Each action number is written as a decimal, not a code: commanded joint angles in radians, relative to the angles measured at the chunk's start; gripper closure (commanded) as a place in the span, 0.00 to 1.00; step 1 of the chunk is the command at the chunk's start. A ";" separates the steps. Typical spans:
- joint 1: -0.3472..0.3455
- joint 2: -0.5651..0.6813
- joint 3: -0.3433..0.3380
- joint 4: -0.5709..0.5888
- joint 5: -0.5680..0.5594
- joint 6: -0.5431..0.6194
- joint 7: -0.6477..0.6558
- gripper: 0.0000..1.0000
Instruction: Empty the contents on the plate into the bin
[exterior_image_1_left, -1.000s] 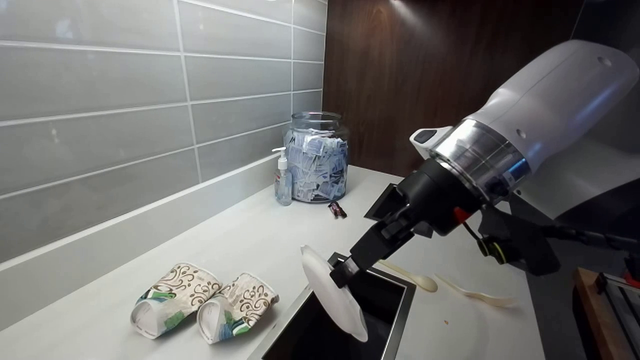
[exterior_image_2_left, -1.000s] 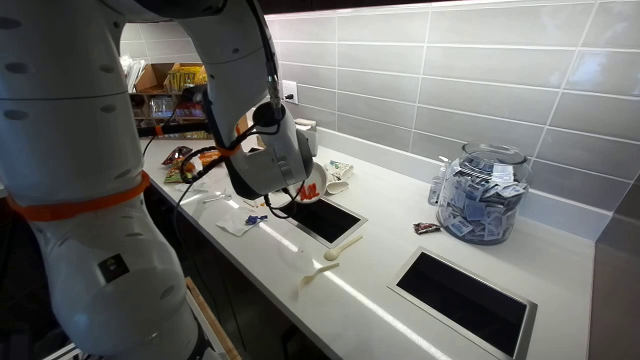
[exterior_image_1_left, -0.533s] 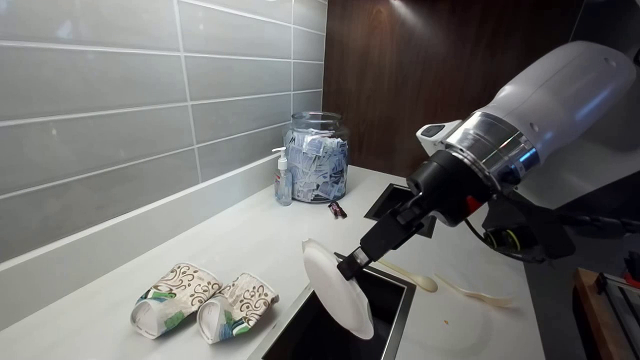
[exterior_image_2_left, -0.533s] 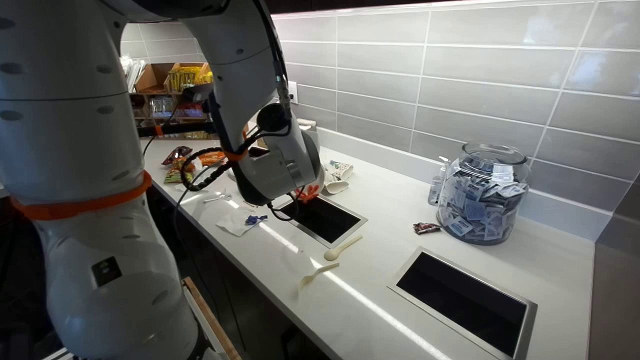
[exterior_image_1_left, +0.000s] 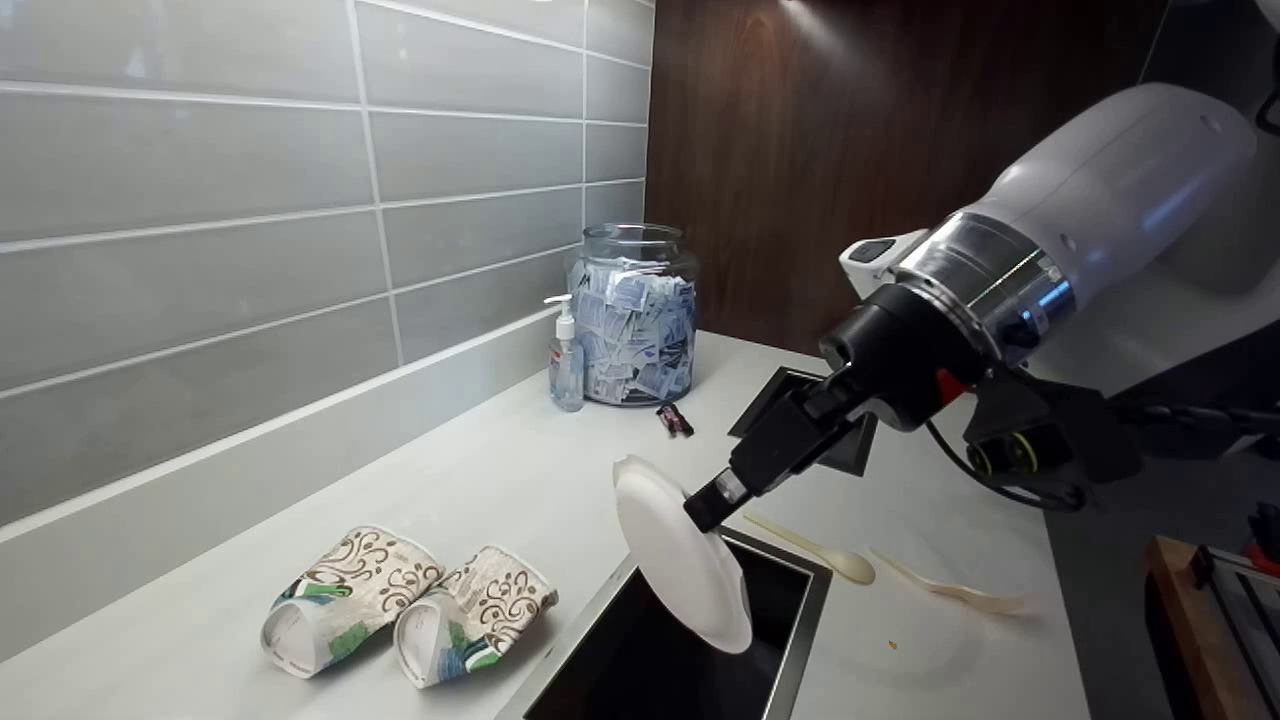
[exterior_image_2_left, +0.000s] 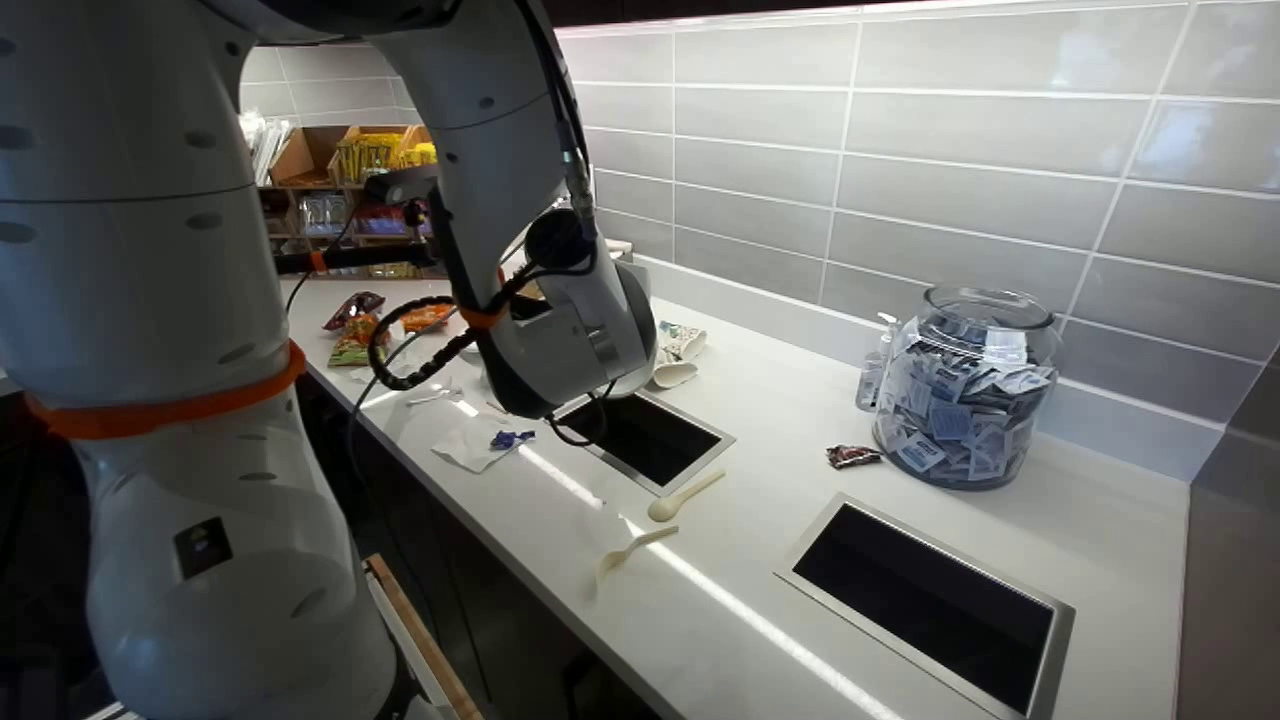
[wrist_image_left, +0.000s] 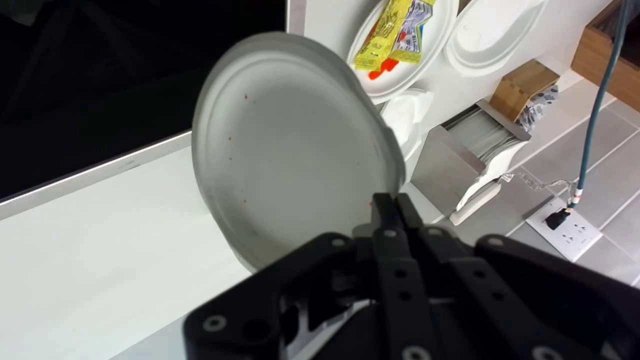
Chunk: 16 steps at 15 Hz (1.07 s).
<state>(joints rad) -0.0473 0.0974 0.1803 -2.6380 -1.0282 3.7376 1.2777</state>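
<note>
- While the white plate (exterior_image_1_left: 680, 565) hangs steeply tilted above the bin (exterior_image_1_left: 650, 668), tiny reddish specks (wrist_image_left: 245, 96) dot its face.
- The gripper (wrist_image_left: 395, 201) clamps the plate's rim between its fingers.
- A pale spoon (exterior_image_1_left: 848, 567) lies just beside the bin; two crushed paper cups (exterior_image_1_left: 350, 600) lie between it and the tiled wall (exterior_image_1_left: 200, 160).
- Farther off, a pump bottle (exterior_image_1_left: 567, 370) stands beside a glass jar (exterior_image_1_left: 632, 246) of packets (exterior_image_1_left: 635, 340).
- In the wrist view, a second plate (wrist_image_left: 434, 37) bears a yellow wrapper (wrist_image_left: 381, 37).

Bin (exterior_image_1_left: 662, 672) partly clear; plate (exterior_image_1_left: 683, 560) (tilted) in way.
</note>
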 joint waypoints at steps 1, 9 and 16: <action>-0.017 -0.005 -0.005 -0.003 -0.062 0.023 0.054 0.99; 0.001 -0.046 0.015 0.002 -0.189 -0.088 0.192 0.99; 0.033 -0.127 0.064 0.007 -0.319 -0.332 0.238 0.99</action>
<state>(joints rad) -0.0324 0.0214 0.2245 -2.6247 -1.2688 3.5047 1.4548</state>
